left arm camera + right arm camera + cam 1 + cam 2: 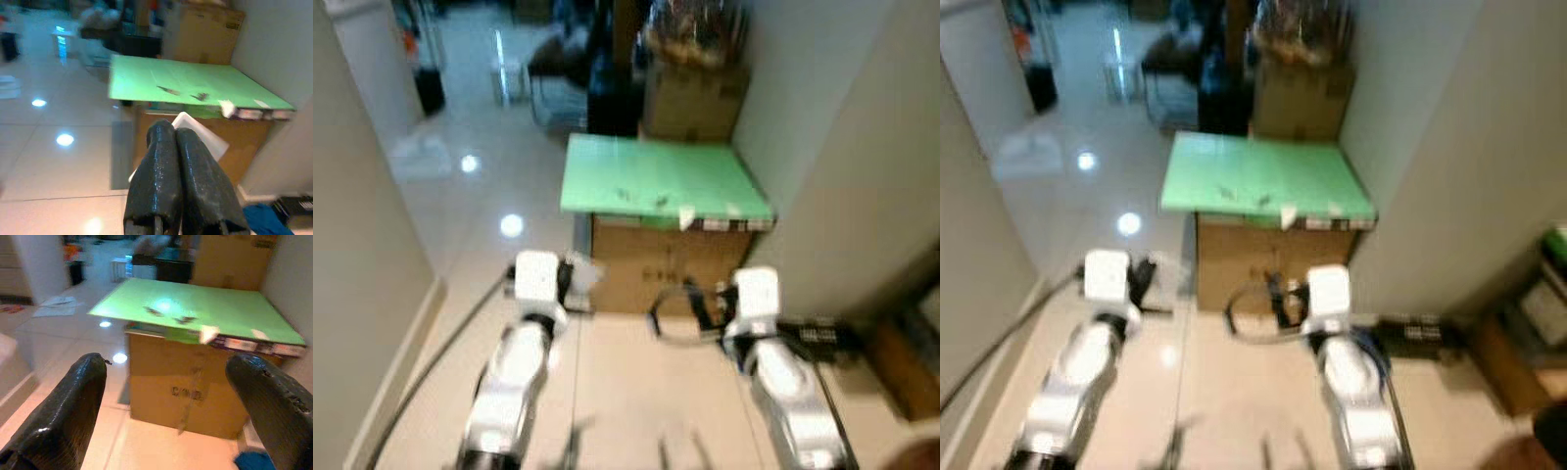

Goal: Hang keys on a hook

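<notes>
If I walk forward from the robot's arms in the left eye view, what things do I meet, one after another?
Cardboard box → green board lying on top of it → second cardboard box behind → a clear bag on that box.

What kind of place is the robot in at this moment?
Probably a narrow hallway of a home, used partly for storage: a glossy tiled floor reflecting ceiling lights, plain walls close on both sides, and a cardboard box topped with a green board against the wall.

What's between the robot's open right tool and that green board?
The front of a cardboard box under the green board, plus bare floor, seen from the right tool.
</notes>
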`<state>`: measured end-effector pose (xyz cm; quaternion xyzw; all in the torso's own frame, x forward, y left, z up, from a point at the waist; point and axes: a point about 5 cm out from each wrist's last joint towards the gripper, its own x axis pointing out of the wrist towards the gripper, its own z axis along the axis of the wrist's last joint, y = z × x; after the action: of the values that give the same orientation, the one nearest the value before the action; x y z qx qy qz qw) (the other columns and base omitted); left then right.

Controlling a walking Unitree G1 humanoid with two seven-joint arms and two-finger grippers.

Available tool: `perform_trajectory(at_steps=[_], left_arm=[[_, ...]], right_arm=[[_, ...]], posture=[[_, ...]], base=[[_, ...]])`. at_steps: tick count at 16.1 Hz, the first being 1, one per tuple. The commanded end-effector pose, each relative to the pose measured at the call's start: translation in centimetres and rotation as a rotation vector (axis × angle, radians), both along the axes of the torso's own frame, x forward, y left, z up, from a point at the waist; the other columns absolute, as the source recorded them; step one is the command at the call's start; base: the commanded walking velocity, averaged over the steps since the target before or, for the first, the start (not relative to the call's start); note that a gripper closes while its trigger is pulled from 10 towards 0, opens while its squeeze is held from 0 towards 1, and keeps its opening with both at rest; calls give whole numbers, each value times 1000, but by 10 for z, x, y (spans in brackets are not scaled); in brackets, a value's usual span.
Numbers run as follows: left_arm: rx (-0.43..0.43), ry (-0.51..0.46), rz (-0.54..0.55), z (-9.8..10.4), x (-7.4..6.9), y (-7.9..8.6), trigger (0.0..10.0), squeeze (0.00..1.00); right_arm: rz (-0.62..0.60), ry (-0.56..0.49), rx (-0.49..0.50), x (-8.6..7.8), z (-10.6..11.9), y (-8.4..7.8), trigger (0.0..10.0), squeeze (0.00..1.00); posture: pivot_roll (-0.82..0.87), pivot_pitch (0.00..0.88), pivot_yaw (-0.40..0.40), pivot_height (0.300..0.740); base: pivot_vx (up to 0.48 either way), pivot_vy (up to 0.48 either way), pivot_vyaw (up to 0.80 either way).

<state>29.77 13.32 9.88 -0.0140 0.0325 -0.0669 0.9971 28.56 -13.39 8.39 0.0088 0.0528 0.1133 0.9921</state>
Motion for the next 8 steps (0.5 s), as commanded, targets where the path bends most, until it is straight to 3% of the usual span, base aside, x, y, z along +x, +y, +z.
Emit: perform_trajectory(at_steps=[1, 6, 8], left_arm=[[-6, -11, -11, 4, 2, -4, 10000, 0], [-11, 17, 9, 0, 8, 3, 10000, 0], [48, 25, 38, -2, 11, 8, 10000, 0]], right_arm=[[18, -21, -14, 2, 4, 1, 10000, 1000], [20, -35, 6, 7, 8, 3, 10000, 1000], [28, -47, 8, 11, 11, 5, 10000, 1000]], posture=[[-50, 0, -40, 736], [-54, 0, -33, 736], [-53, 0, -31, 736]], base=[[0, 0, 744], [0, 0, 695], [0, 0, 644]])
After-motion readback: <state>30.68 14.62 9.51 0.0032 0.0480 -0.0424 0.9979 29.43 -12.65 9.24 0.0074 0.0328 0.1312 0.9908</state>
